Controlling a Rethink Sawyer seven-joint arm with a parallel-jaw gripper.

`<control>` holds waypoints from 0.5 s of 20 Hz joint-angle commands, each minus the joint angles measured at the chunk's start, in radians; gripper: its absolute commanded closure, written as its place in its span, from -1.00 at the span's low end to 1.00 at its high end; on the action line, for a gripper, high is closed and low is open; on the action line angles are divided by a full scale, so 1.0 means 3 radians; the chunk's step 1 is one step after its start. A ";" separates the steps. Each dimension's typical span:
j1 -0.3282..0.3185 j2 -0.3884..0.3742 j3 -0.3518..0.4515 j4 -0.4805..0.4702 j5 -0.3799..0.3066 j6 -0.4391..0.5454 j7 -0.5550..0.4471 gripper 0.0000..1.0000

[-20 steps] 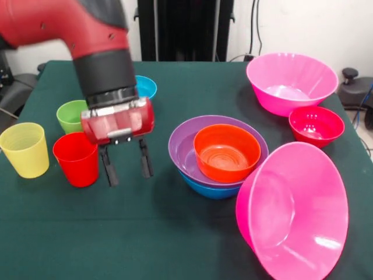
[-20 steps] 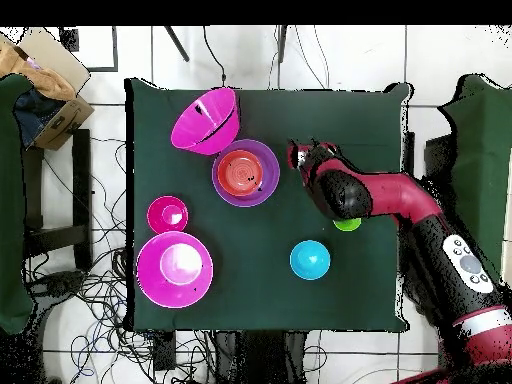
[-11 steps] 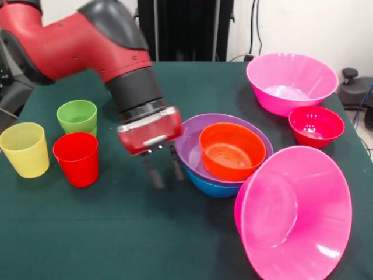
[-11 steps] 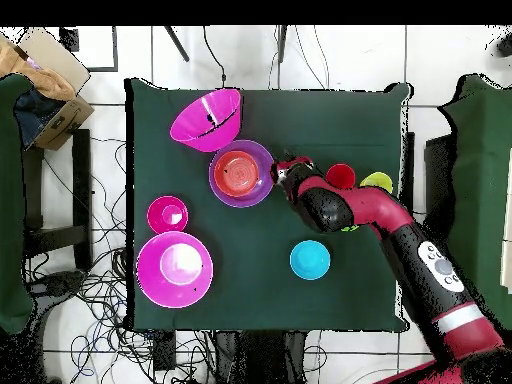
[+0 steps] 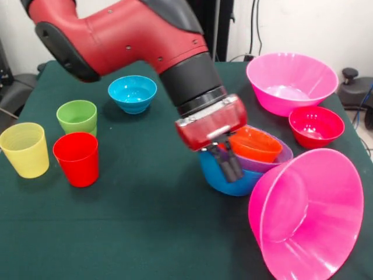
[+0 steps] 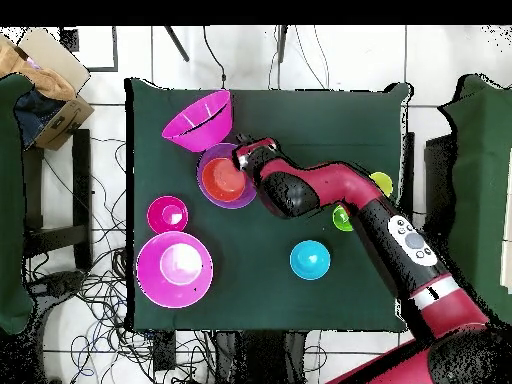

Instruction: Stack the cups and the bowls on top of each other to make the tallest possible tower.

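My gripper (image 5: 227, 163) presses against the near left side of the tower, a nest of a blue bowl (image 5: 224, 175), a purple bowl (image 5: 269, 160) and an orange bowl (image 5: 256, 146). The nest tips, its left rim raised. A large pink bowl (image 5: 309, 216) lies on its side against the nest's right. From overhead the gripper (image 6: 240, 153) sits at the nest (image 6: 225, 178), beside the tipped pink bowl (image 6: 197, 120). The yellow cup (image 5: 24, 149), red cup (image 5: 76, 157) and green cup (image 5: 77, 115) stand at the left.
A second large pink bowl (image 5: 291, 81) stands upright at the far right, with a crimson bowl (image 5: 316, 125) in front of it. A cyan bowl (image 5: 133, 92) sits behind the cups. The arm (image 6: 330, 195) reaches across the table and hides the red cup from overhead.
The gripper has swept right from beside the red cup to the nest of bowls. The nest has shifted right and tipped, and the pink bowl on its side has been shoved along.
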 commanded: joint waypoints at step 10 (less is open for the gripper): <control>0.0828 0.0066 -0.0212 -0.1056 0.0221 0.0220 0.0222 1.00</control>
